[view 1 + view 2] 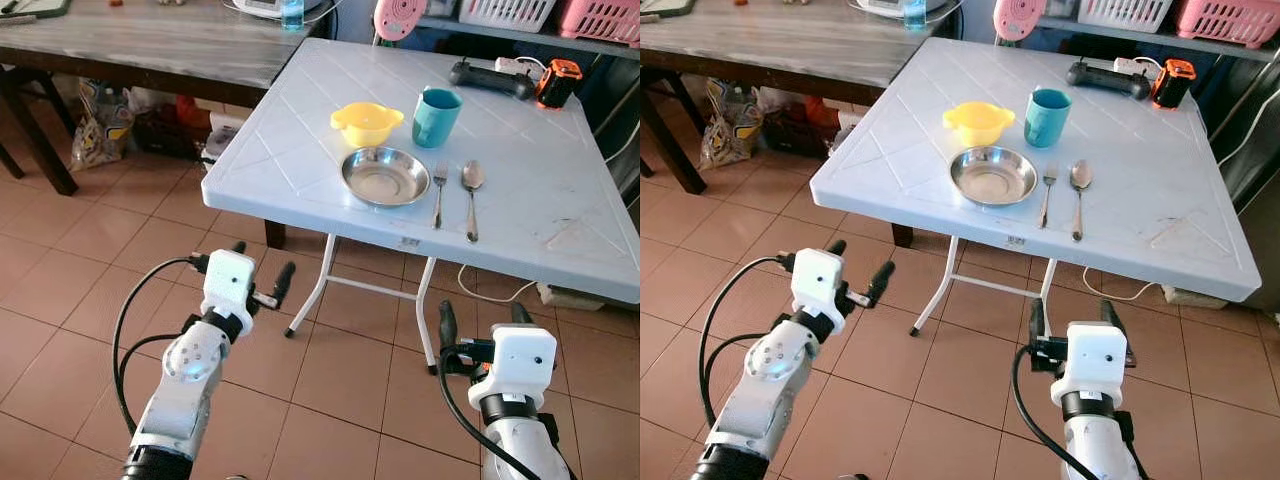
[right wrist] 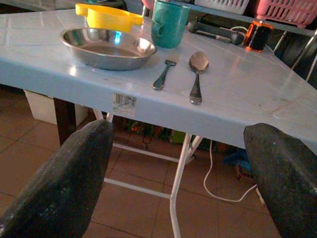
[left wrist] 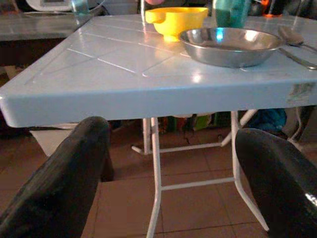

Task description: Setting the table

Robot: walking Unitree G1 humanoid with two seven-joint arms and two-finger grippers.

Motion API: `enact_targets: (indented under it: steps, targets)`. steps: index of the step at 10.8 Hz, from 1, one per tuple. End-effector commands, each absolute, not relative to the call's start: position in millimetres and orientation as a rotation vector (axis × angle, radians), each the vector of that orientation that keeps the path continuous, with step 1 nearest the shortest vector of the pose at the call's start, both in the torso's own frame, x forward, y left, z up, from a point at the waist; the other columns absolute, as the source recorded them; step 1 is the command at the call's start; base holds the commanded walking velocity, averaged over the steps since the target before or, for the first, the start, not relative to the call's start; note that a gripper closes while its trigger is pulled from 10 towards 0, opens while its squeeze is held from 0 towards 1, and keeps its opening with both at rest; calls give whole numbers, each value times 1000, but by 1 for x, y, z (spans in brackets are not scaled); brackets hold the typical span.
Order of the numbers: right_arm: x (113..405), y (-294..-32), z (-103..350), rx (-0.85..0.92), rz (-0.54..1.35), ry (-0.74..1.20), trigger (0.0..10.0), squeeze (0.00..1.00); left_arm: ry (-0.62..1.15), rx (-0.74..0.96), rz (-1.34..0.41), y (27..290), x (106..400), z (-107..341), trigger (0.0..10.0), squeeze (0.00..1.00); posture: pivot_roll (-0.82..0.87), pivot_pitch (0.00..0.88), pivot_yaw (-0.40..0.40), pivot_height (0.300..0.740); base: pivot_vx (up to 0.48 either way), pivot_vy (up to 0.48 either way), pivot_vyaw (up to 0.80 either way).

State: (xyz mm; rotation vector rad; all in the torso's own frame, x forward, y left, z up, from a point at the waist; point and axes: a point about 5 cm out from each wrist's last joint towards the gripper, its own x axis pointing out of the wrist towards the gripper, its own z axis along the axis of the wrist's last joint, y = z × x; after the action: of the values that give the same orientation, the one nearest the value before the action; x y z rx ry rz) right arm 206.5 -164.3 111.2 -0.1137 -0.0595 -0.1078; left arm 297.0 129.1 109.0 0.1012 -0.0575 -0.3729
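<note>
The white plastic table (image 1: pixel 300 130) stands before the robot on thin folding legs, and on it the place setting looks already arranged: the steel plate (image 1: pixel 385 176) sits near the front edge, the yellow bowl (image 1: pixel 366 122) just behind it, the teal cup (image 1: pixel 436 116) beside the bowl, and to the robot's right of the plate the fork (image 1: pixel 439 190) and the spoon (image 1: pixel 472 195) lie side by side, apart from each other. Both arms are held out over the tiled floor, in front of the table, with the pincers a little above the level of its top. The left pincer (image 1: pixel 262 272) is spread and holds nothing, and the right pincer (image 1: pixel 484 318) is spread and empty too. My judgement is that the risk is in the table itself (it seems light): if an arm knocks against the edge or pushes a leg, the top could shake and the cup may tip, or the cutlery may slide out of line. On the front edge there is a small barcode sticker (image 2: pixel 124 103), but its writing is too small to read.
</note>
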Motion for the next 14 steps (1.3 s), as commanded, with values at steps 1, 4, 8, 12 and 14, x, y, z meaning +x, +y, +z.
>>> enact_targets:
  steps: [1, 4, 8, 12, 14]
  targets:
    - [206, -165, 114, -118, -102, -75, 10000, 0, -64, 107, -385, 128, 296, 110, 10000, 0, 119, 110, -28, 740, 0, 0, 0]
    - [207, -162, 113, -119, -90, -76, 10000, 0, -61, 109, -394, 128, 295, 110, 10000, 0, 128, 109, -24, 740, 94, 0, 0]
    - [208, -161, 112, -116, -88, -77, 10000, 0, -64, 111, -408, 128, 295, 110, 10000, 0, 128, 105, -21, 740, 203, 0, 0]
    - [209, -160, 114, -127, -88, -90, 10000, 0, -84, 117, -398, 129, 295, 113, 10000, 0, 133, 107, -18, 740, 319, 0, 0]
    - [208, -160, 130, -175, -94, -160, 10000, 0, -148, 105, -353, 132, 302, 130, 10000, 0, 130, 112, -19, 740, 390, 0, 0]
